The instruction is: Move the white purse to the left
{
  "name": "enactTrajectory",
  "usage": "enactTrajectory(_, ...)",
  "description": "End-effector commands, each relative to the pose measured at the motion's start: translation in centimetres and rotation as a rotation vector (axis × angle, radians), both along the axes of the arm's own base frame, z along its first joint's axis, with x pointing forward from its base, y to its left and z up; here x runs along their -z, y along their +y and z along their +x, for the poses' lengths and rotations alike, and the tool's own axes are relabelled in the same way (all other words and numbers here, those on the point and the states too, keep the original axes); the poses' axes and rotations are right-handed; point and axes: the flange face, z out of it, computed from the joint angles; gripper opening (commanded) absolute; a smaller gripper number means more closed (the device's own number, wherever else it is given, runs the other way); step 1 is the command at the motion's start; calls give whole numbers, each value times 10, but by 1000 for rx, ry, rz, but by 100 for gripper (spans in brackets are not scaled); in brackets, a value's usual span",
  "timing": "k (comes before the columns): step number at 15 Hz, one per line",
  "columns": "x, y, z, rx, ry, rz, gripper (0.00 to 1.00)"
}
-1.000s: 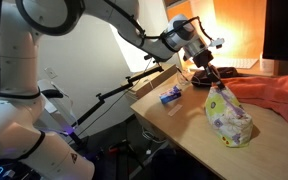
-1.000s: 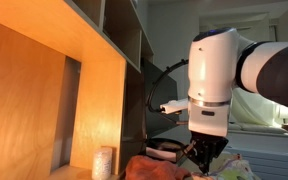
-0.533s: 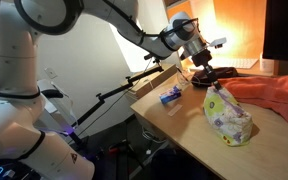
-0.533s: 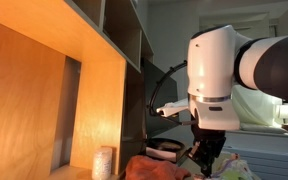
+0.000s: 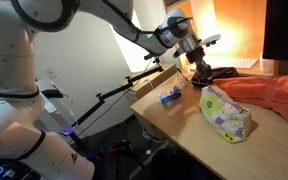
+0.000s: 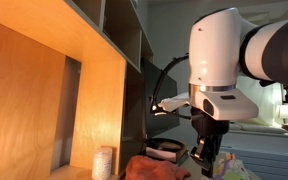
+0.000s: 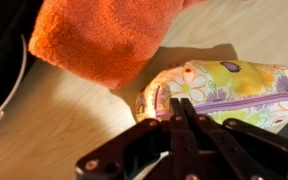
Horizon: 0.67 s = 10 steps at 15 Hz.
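Slumped from its raised pose a second ago, the white purse (image 5: 227,114) sits zip-up on the worktop (image 5: 180,122) beside the orange cloth (image 5: 275,93), with the hand (image 5: 204,81) just above its end, fingers pressed together and gripping nothing visible.

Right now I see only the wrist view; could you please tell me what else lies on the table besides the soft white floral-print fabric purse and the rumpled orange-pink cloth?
Observer: A small blue packet lies near the wooden table's edge, across the gripper from the white purse.
Operator: Thanks. Is the whole purse on the table?
Observer: Yes, in an exterior view it lies wholly on the tabletop, inside the edge.
Operator: Is the gripper touching it?
Observer: The shut gripper hangs over the purse's end nearest the packet; whether they touch, I cannot tell.
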Motion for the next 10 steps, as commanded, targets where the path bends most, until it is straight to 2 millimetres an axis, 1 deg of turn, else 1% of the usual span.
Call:
enactTrajectory(1,-11,12,-11,-99,51,46,1)
enactTrajectory(7,-8,18,-13,-228,169,95,1)
enactTrajectory(8,-6,25,-20,-241,170,90,1)
enactTrajectory(10,-6,31,-26,-270,190,89,1)
